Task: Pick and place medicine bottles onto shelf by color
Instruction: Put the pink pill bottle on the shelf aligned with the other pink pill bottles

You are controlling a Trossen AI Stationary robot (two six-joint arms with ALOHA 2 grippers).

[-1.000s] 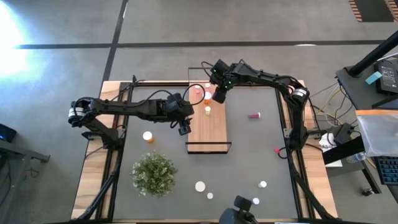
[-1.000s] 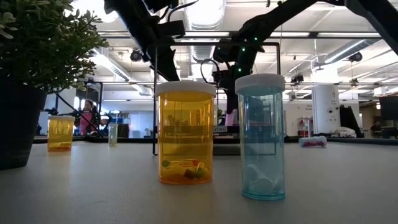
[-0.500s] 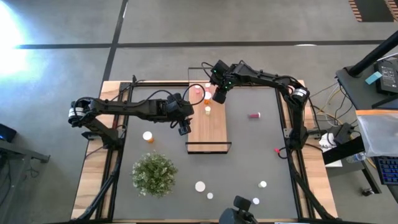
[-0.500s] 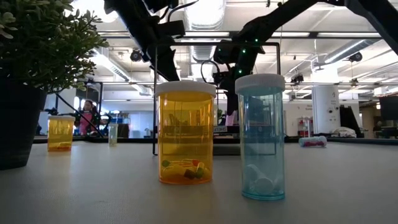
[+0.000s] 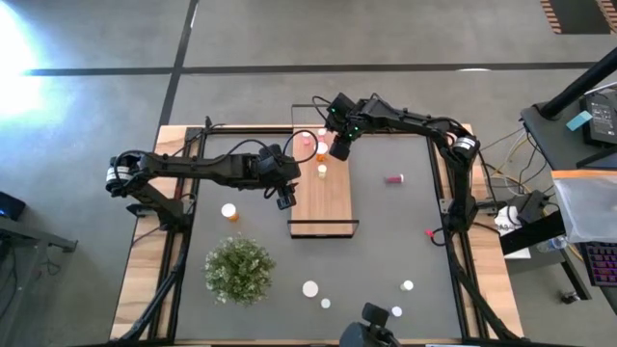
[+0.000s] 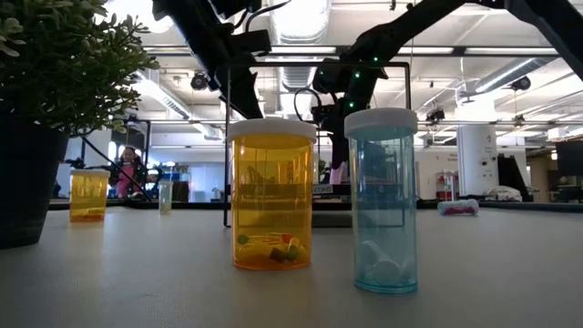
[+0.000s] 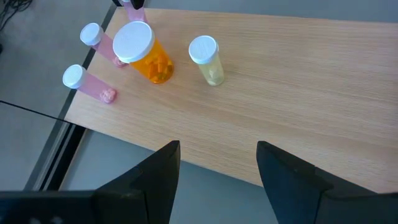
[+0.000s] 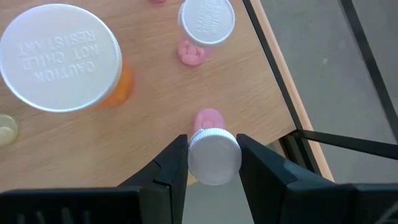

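Note:
The shelf (image 5: 328, 198) is a light wooden board lying on the dark mat. On its far end stand two pink bottles (image 7: 93, 37), an orange bottle (image 7: 140, 46) and a pale bottle (image 7: 205, 53). My right gripper (image 5: 339, 146) is over the shelf's far end, shut on a small pink bottle (image 8: 209, 119) with a white cap, close to the shelf's edge. My left gripper (image 5: 285, 200) is open and empty above the shelf's left edge, its fingers (image 7: 163, 174) about half open. My right gripper pinches the pink bottle's white cap (image 8: 214, 157) between its two fingers, one on each side. The fingers come from above, pointing down. The bottle hangs upright below them. I cannot tell whether its base touches the shelf.
On the mat are an orange bottle (image 5: 229, 211), a pink bottle lying on its side (image 5: 394, 178), several white-capped bottles near the front edge (image 5: 310, 287) and a bushy green plant (image 5: 238, 268). A thin black wire frame (image 5: 323, 229) stands at the shelf's ends.

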